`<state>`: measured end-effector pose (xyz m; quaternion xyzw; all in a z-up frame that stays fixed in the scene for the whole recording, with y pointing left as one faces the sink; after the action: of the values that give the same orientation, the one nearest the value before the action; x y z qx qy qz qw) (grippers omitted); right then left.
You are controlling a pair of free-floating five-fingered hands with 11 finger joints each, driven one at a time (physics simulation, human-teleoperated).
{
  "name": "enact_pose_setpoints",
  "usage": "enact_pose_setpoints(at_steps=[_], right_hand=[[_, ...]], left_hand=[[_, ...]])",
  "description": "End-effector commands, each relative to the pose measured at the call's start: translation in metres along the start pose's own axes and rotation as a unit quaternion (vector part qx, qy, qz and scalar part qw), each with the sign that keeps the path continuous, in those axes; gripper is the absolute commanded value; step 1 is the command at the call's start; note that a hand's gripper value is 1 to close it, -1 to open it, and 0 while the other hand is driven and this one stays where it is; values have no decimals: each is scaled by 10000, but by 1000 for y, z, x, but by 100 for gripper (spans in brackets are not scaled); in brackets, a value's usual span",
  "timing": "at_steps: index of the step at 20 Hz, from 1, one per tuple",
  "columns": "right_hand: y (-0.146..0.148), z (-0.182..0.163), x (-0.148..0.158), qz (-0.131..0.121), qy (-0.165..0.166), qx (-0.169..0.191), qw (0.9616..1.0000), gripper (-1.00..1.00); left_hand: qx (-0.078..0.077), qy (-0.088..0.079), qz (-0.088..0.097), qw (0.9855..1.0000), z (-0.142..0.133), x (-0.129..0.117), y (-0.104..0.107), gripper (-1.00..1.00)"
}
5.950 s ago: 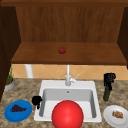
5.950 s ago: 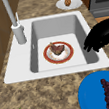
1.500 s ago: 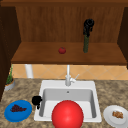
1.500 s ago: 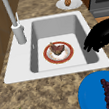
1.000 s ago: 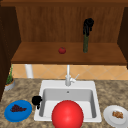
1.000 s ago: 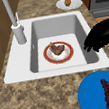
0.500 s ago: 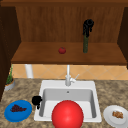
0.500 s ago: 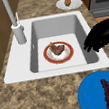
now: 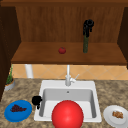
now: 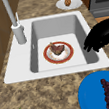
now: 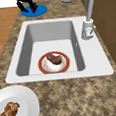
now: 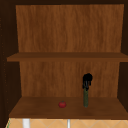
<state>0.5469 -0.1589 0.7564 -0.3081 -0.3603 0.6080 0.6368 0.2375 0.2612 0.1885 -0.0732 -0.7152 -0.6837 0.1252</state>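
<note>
The right hand (image 9: 88,26) is up at the wooden wall cabinet, with its fingers hanging down and closed around the top of a tall, thin dark green bottle (image 9: 85,44). The bottle stands upright on the lower wooden shelf (image 9: 37,56); in the upper view the same hand (image 12: 87,80) sits on the top end of the bottle (image 12: 85,98), whose bottom touches the shelf. A small red tomato (image 9: 62,50) lies on the same shelf, to the left of the bottle and well apart from it. The left hand (image 9: 36,100) hangs low at the front left edge of the white sink (image 9: 47,85), with its fingers bent downward and holding nothing; in the left side view this hand (image 10: 101,34) is above the rim of the sink. Just beside it on the speckled stone tabletop (image 9: 110,92) is a round blue plate (image 9: 18,110) with dark purple grapes (image 9: 17,108). In the sink basin lies a red-rimmed plate with a piece of brown meat (image 10: 58,52). A white plate with a brown pastry (image 9: 117,115) stands on the tabletop at the right of the sink.
</note>
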Motion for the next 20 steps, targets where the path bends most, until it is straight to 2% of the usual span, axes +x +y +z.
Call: enact_pose_setpoints(at_steps=[1, 5, 6, 10, 20], right_hand=[[3, -2, 0, -22, 29, -18, 10000, 100], [0, -1, 0, -12, 40, 11, 10000, 100], [-1, 0, 0, -3, 3, 19, 10000, -100], [-10, 4, 1, 2, 15, 204, 9998, -100], [-28, 15, 0, 106, -65, 305, 9995, -100]], left_hand=[[0, 0, 0, 10000, 0, 0, 0, 0], [0, 0, 0, 10000, 0, 0, 0, 0], [0, 0, 0, 10000, 0, 0, 0, 0], [0, 0, 0, 10000, 0, 0, 0, 0], [0, 0, 0, 10000, 0, 0, 0, 0]])
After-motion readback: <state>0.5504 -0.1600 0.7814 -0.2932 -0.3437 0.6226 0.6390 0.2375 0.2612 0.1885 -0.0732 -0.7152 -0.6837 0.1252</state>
